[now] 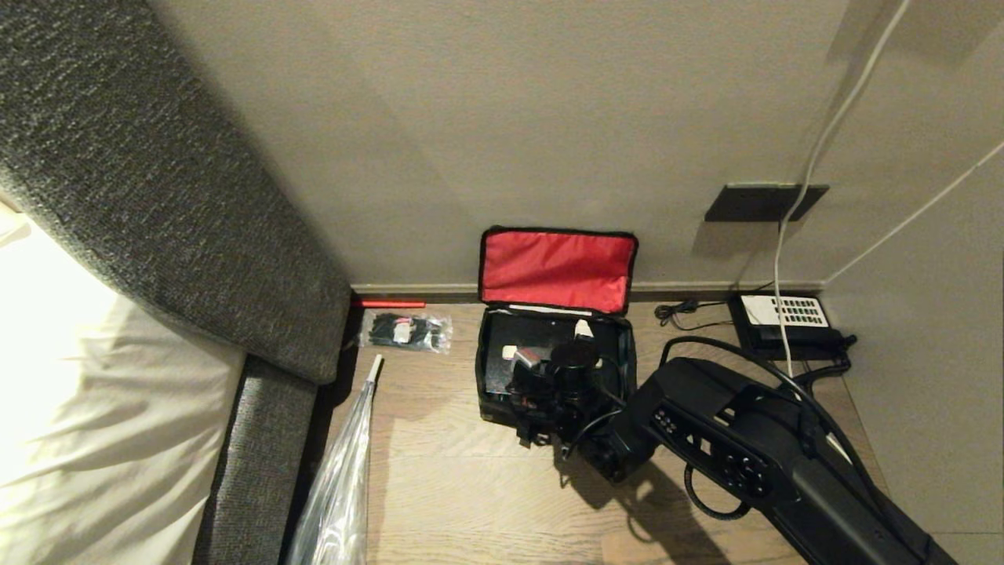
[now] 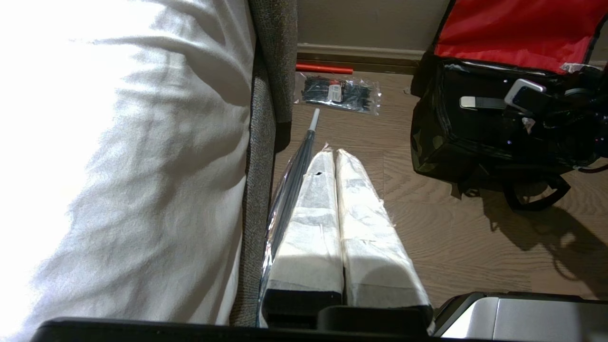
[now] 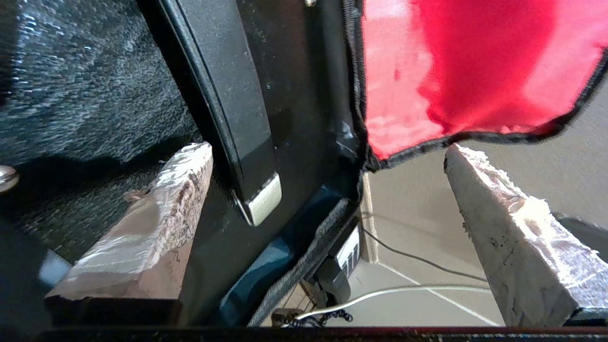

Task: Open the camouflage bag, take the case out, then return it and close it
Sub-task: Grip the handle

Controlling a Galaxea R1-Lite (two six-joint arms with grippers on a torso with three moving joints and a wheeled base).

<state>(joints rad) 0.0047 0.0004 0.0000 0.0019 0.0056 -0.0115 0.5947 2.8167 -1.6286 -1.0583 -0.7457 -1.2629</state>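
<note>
The camouflage bag (image 1: pixel 484 377) stands open on the floor by the wall, its red lid (image 1: pixel 557 269) leaning back. The case (image 1: pixel 498 373), flat and black with a grey strip (image 3: pixel 262 203), lies inside the bag. My right gripper (image 1: pixel 555 344) hangs open over the bag's inside. One taped finger (image 3: pixel 161 213) is above the case, the other (image 3: pixel 513 228) out by the lid's edge, and it holds nothing. My left gripper (image 2: pixel 335 154) is shut and parked low beside the bed, with the bag (image 2: pixel 434 142) to its right.
A black telephone (image 1: pixel 784 318) with cables sits in the right corner. A clear packet of black items (image 1: pixel 404 329) and a red stick (image 1: pixel 388 303) lie left of the bag. A plastic-wrapped umbrella (image 1: pixel 345 471) lies along the grey bed frame (image 1: pixel 259 439).
</note>
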